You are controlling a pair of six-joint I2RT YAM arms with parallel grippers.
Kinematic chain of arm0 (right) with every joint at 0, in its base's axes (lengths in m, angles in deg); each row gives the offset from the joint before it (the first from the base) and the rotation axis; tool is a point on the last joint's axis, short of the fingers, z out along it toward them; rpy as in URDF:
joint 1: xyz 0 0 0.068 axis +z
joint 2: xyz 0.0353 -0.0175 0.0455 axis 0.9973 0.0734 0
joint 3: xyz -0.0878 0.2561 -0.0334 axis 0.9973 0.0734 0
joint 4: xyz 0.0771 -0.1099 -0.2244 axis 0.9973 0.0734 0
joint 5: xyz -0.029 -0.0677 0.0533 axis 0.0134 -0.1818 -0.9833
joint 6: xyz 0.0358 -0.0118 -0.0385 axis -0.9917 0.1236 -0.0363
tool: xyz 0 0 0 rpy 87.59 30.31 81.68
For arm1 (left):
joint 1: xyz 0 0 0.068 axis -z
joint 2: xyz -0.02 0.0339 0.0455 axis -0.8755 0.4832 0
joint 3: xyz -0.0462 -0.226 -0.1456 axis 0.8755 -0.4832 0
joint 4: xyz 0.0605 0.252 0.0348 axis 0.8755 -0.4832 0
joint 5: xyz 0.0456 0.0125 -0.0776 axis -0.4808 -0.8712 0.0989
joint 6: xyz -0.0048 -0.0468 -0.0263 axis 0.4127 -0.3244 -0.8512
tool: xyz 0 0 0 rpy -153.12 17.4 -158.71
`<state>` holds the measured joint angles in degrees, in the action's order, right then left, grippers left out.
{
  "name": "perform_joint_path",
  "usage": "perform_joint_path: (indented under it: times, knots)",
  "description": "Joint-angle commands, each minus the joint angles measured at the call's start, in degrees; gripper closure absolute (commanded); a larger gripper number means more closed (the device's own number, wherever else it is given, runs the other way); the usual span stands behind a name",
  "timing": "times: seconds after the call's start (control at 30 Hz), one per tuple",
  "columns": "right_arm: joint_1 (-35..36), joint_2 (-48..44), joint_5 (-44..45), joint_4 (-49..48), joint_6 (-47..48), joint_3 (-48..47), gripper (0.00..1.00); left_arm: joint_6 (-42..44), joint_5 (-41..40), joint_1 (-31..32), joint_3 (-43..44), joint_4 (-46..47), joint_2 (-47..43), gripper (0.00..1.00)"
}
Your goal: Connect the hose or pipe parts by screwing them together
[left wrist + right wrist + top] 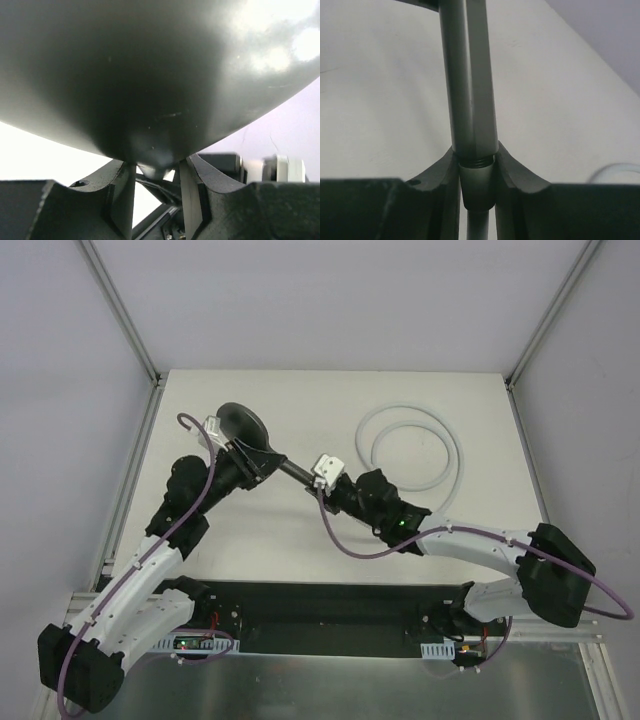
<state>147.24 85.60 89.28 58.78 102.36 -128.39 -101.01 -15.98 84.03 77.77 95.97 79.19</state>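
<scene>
White tabletop (250,540) between pale walls carries the pale coiled hose (408,410), lying just right of centre, close beyond the right gripper. Left of it is the dark shower head (243,425). Its long axis slants from the round head at far left down to the handle end at near right. The left gripper (252,458) is clamped on the neck just behind the head. The right gripper (322,472) is closed on the handle's threaded end, its fingers (507,172) pressing both sides.

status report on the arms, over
Left fingers shut on shower head neck. Right fingers shut on hose fitting at handle end, thread showing. Hose coiled beyond, nothing in the way.
</scene>
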Motion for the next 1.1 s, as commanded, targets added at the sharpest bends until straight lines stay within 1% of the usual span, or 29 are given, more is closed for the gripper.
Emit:
perform_joint_path:
  times: [0.0,0.03,0.07,0.1,0.17,0.2,0.23,0.27,0.33,0.37,0.4,0.43,0.47,0.5,0.53,0.57,0.6,0.63,0.67,0.7,0.73,0.8,0.83,0.87,0.93,0.97,1.0,1.03,1.07]
  knots:
    - [-11.95,-2.91,-27.98,-12.73,-22.18,6.8,0.99,6.03,10.96,0.46,-9.96,33.25,-1.59,1.0]
    - [-13.88,-2.83,-34.63,-15.54,-25.25,7.96,0.99,6.63,11.66,0.55,-13.46,37.77,-1.24,1.0]
    - [-17.21,-2.13,-37.82,-20.26,-29.72,8.75,0.99,7.34,12.89,0.55,-14.45,40.42,-0.89,1.0]
    - [-18.37,-1.86,-42.47,-22.48,-31.85,10.33,0.99,7.95,13.34,0.46,-15.07,42.37,-0.02,1.0]
    - [-20.57,-1.07,-45.66,-26.97,-36.16,11.05,0.99,9.8,13.95,0.55,-15.43,42.91,1.04,1.0]
    - [-20.84,-0.98,-47.77,-26.99,-36.79,10.96,0.99,9.89,14.57,0.55,-15.43,43.26,2.0,1.0]
    - [-20.85,-1.24,-48.05,-26.9,-37.15,10.96,0.97,9.89,14.92,0.55,-15.43,44.39,2.62,1.0]
    - [-20.93,-1.51,-48.05,-26.55,-37.32,11.13,0.89,9.37,14.75,0.46,-15.34,44.58,2.97,1.0]
    - [-20.93,-3.51,-44.99,-25.85,-36.89,12.7,0.72,7.44,13.08,0.55,-14.91,43.19,3.42,1.0]
    - [-20.85,-4.49,-43.06,-23.76,-36.19,13.33,0.54,6.91,12.29,0.55,-14.47,41.7,3.16,1.0]
    - [-20.93,-5.71,-39.65,-22.08,-33.57,13.77,0.47,6.38,11.07,0.46,-13.07,39.68,2.54,1.0]
    - [-20.59,-8.16,-37.7,-20.24,-32.85,14.21,0.39,5.68,8.62,0.55,-12.1,36.53,2.1,1.0]
    - [-19.54,-9.58,-35.07,-16.22,-29.71,15.17,0.2,5.41,7.2,0.46,-11.13,30.93,1.58,1.0]
    - [-18.66,-10.99,-28.34,-14.18,-27.07,15.61,0.13,5.15,5.97,0.55,-8.95,27.22,0.88,1.0]
    - [-17.52,-13.78,-24.27,-12.42,-22.17,15.97,0.06,4.36,3.44,0.55,-7.71,24.13,0.61,1.0]
    - [-14.37,-15.03,-20.32,-9.53,-19.07,16.23,0.04,3.83,2.19,0.55,-6.3,17.75,0.26,1.0]
    - [-12.69,-16.09,-11.84,-8.28,-16.52,16.06,0.04,3.04,0.96,0.55,-3.85,14.82,-0.18,1.0]
    - [-10.58,-17.58,-6.27,-7.4,-10.67,15.97,0.04,0.95,-1.4,0.55,-2.78,12.26,-0.36,1.0]
    - [-6.3,-17.94,-2.3,-6.95,-7.47,15.88,0.04,-0.12,-2.12,0.55,-1.82,9.89,-0.54,1.0]
    - [-4.25,-18.12,3.92,-7.04,-4.66,15.62,0.04,-1.17,-3.0,0.55,-0.24,6.73,-0.97,1.0]
    - [-0.41,-17.6,6.94,-7.82,1.2,15.44,0.04,-3.27,-3.53,0.55,0.47,5.14,-1.24,1.0]
    - [2.87,-16.46,13.43,-8.97,6.33,14.22,0.04,-4.78,-5.11,0.55,2.4,1.02,-1.85,1.0]
    - [5.76,-14.62,15.3,-9.84,8.44,13.78,0.04,-5.92,-5.38,0.55,3.02,-0.23,-1.94,1.0]
    - [7.09,-13.56,16.97,-10.37,12.9,12.9,0.04,-6.45,-5.81,0.55,3.64,-1.55,-2.03,1.0]
    - [10.68,-9.45,22.33,-12.56,17.06,10.18,0.04,-8.12,-5.91,0.55,5.04,-4.71,-2.29,1.0]
    - [11.66,-7.94,24.35,-13.97,21.52,9.39,0.04,-8.65,-5.91,0.55,5.48,-5.86,-2.3,1.0]
    - [12.46,-6.27,27.76,-15.37,23.48,8.51,0.04,-9.18,-5.82,0.55,6.1,-5.87,-2.3,1.0]
    - [13.51,-3.21,29.1,-17.56,25.41,6.5,0.04,-9.79,-5.82,0.55,6.36,-8.48,-2.38,1.0]
    - [13.87,-1.7,30.25,-18.11,26.82,5.52,0.02,-9.97,-5.73,0.55,6.71,-9.11,-2.47,1.0]
